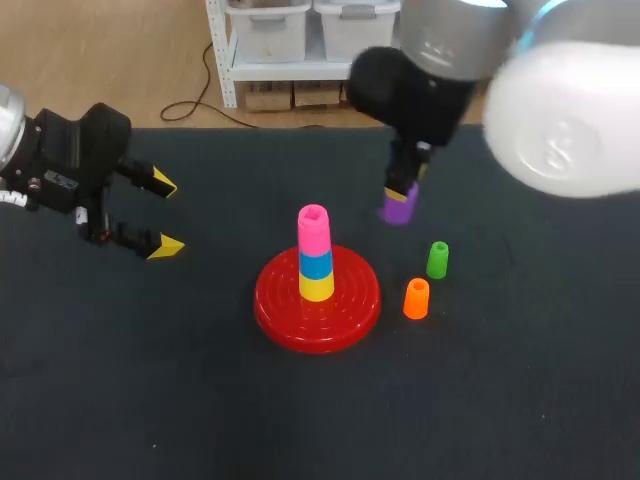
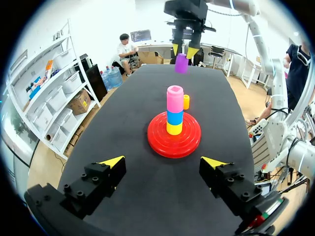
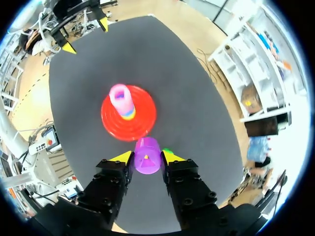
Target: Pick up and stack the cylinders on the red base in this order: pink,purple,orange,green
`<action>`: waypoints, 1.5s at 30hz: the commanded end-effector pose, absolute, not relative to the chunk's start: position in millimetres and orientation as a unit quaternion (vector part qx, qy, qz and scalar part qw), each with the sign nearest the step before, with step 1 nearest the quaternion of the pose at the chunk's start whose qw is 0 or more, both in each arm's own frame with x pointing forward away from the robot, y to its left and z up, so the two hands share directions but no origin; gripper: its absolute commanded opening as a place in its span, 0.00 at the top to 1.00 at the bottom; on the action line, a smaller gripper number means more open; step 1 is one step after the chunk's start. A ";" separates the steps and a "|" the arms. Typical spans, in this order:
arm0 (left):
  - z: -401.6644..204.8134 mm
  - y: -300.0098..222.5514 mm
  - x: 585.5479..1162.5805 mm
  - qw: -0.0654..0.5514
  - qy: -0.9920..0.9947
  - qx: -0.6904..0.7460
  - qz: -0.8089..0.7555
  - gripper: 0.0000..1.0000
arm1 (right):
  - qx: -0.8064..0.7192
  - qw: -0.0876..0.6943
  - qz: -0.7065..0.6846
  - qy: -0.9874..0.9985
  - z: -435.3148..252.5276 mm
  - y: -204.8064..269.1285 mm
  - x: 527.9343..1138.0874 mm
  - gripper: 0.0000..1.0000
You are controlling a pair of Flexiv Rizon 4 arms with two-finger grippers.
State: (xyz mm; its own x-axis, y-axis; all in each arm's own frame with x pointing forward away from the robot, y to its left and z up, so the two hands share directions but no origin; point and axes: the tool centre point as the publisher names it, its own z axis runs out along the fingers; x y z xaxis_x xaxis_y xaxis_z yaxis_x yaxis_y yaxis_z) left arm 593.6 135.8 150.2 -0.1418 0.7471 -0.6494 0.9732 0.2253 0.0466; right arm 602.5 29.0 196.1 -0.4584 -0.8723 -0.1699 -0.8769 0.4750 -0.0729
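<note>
Six cylinders show in all, and three of them are stacked upright on the red base point(image 1: 275, 300): yellow point(image 1: 316, 287) at the bottom, blue point(image 1: 316, 264) on it, and pink point(image 1: 313, 228) on top. One purple cylinder point(image 1: 399, 207) is clamped between the two yellow tips of the right gripper point(image 3: 146, 157), which grips it from both sides. It hangs off the table point(image 1: 200, 400), beyond the base and to its right, apart from the stack. Two more cylinders stand on the table just right of the base: green point(image 1: 437, 259) is the farther one and orange point(image 1: 416, 298) the nearer. They stand close together but do not touch. One more gripper, the left point(image 1: 164, 215), sits well to the left of the base with its fingers spread wide and nothing between them.
</note>
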 end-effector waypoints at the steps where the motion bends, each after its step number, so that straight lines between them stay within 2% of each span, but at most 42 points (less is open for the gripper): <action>1: 149.5 136.1 594.5 0.285 0.728 0.591 -0.199 0.00 | -0.527 0.060 -0.002 0.848 207.8 71.3 621.3 1.00; 7: 149.5 136.1 594.5 0.285 0.728 0.591 -0.199 0.00 | -0.555 0.065 -0.002 0.829 217.5 105.0 619.4 1.00; 13: 149.5 136.1 594.5 0.285 0.728 0.591 -0.199 0.00 | -0.570 0.055 -0.005 0.820 215.6 119.4 615.1 1.00; 45: 149.5 136.1 594.5 0.285 0.728 0.591 -0.199 0.00 | -0.581 0.040 -0.010 0.813 191.7 119.8 603.8 1.00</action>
